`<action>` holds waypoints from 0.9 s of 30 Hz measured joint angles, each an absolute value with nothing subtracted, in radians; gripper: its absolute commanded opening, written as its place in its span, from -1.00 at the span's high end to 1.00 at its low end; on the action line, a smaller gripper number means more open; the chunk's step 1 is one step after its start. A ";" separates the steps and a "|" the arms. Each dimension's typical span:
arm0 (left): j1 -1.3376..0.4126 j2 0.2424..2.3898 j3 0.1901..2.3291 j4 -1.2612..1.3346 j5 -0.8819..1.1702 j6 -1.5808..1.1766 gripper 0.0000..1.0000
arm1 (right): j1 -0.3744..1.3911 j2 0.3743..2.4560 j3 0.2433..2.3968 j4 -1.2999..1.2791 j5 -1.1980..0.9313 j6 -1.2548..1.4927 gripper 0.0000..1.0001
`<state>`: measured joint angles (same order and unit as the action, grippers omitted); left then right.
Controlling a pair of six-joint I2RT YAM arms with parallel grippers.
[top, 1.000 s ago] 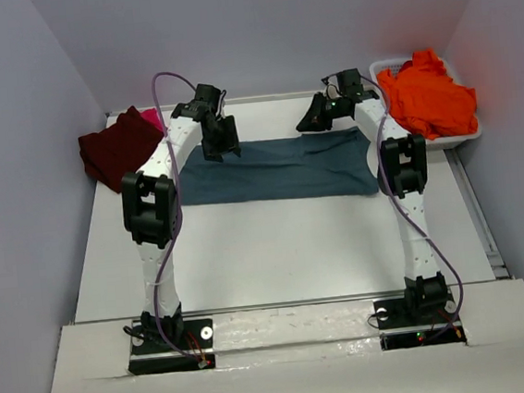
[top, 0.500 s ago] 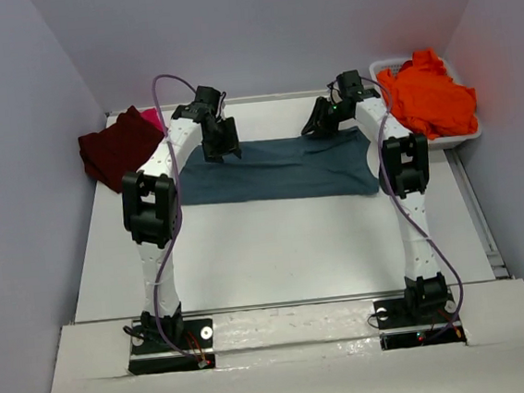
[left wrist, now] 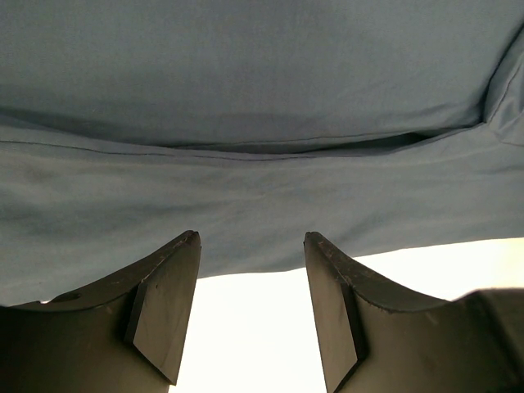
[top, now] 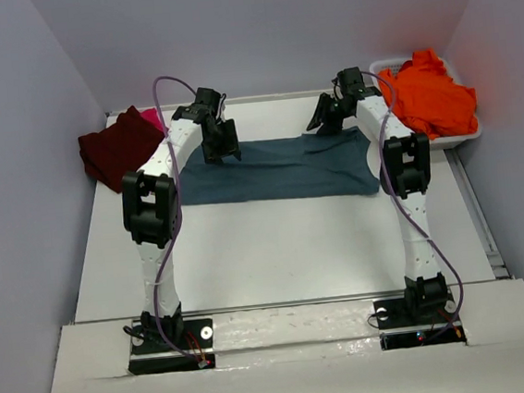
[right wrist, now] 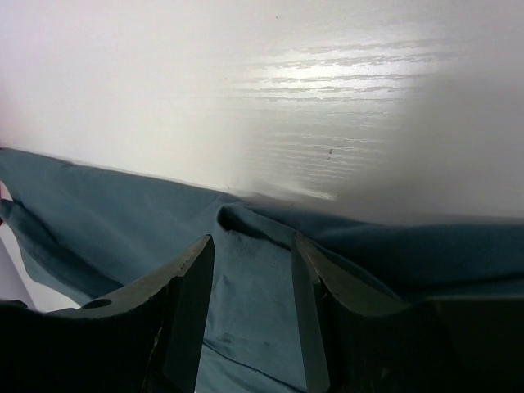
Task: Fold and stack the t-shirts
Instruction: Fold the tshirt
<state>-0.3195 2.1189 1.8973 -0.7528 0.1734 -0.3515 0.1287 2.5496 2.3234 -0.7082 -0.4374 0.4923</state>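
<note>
The slate teal-blue t-shirt (top: 278,169) lies flat across the far middle of the table, folded into a wide strip. My left gripper (top: 221,146) is open above its far left edge; the left wrist view shows its cloth (left wrist: 246,123) past the open fingers (left wrist: 168,311). My right gripper (top: 321,119) is open at the shirt's far right edge, with a cloth ridge (right wrist: 254,246) between its fingers (right wrist: 184,311). The dark maroon shirt (top: 116,147) lies at the far left with the bright pink one (top: 151,119) behind it. The vivid orange shirt (top: 427,95) fills the tub.
The white plastic tub (top: 468,136) stands at the far right against the wall. Grey walls close in the table on the left, right and back. Bare white table (top: 286,250) lies between the shirt and the arm bases.
My right gripper has moved right and slightly back along the teal-blue shirt's far edge. The left gripper and the shirts have stayed put.
</note>
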 measured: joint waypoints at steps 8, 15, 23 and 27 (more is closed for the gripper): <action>-0.319 2.119 1.899 -0.755 0.173 -0.348 -0.28 | 0.129 2.549 2.361 -0.701 -0.438 0.485 0.02; -0.319 2.126 1.910 -0.761 0.174 -0.348 -0.28 | 0.129 2.562 2.368 -0.695 -0.493 0.487 0.02; -0.319 2.133 1.916 -0.764 0.175 -0.347 -0.28 | 0.133 2.600 2.368 -0.691 -0.533 0.490 0.03; -0.319 2.136 1.925 -0.772 0.175 -0.345 -0.28 | 0.138 2.605 2.368 -0.685 -0.546 0.489 0.03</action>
<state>-0.3195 2.1361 1.9251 -0.7719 0.1745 -0.3447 0.1375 2.6045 2.3676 -0.6849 -0.5461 0.4892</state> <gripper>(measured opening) 0.646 0.487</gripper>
